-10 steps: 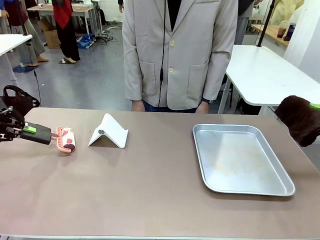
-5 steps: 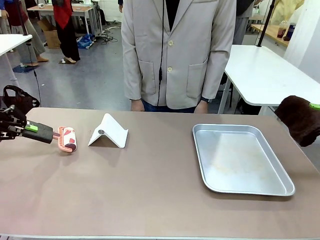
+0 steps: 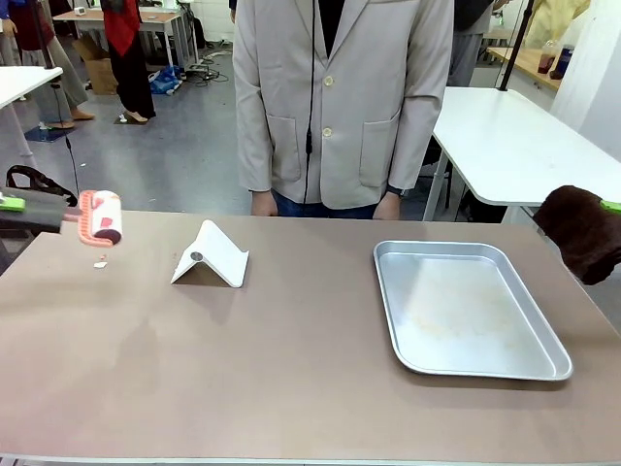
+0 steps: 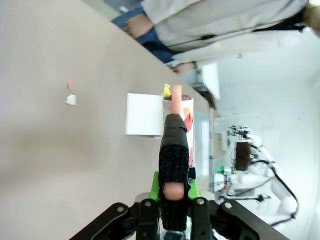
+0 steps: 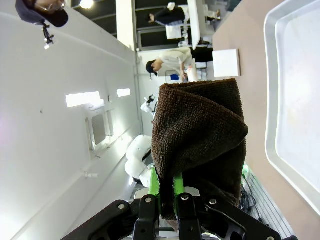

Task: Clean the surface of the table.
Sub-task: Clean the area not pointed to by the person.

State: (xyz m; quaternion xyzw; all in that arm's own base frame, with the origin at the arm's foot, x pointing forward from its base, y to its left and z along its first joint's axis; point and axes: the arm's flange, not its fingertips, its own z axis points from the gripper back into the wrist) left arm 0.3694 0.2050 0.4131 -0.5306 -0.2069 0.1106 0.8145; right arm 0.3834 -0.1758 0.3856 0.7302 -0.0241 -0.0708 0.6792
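Front view: the left pincer [image 3: 29,211] holds a lint roller [image 3: 102,217] above the far left corner of the brown counter [image 3: 291,379]. Left wrist view: its jaws grip the roller's handle [image 4: 173,150]. Right wrist view: the right pincer [image 5: 167,197] clamps a brown cloth [image 5: 200,135].

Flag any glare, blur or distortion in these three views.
Front view: sharp, evenly lit, soft shadows beside the white stand, faint sheen in the tray. Left wrist view: rolled sideways, lint roller handle slightly soft up close, far background washed out white. Right wrist view: also rolled, brown cloth blocks the middle, tray rim looks bowed.
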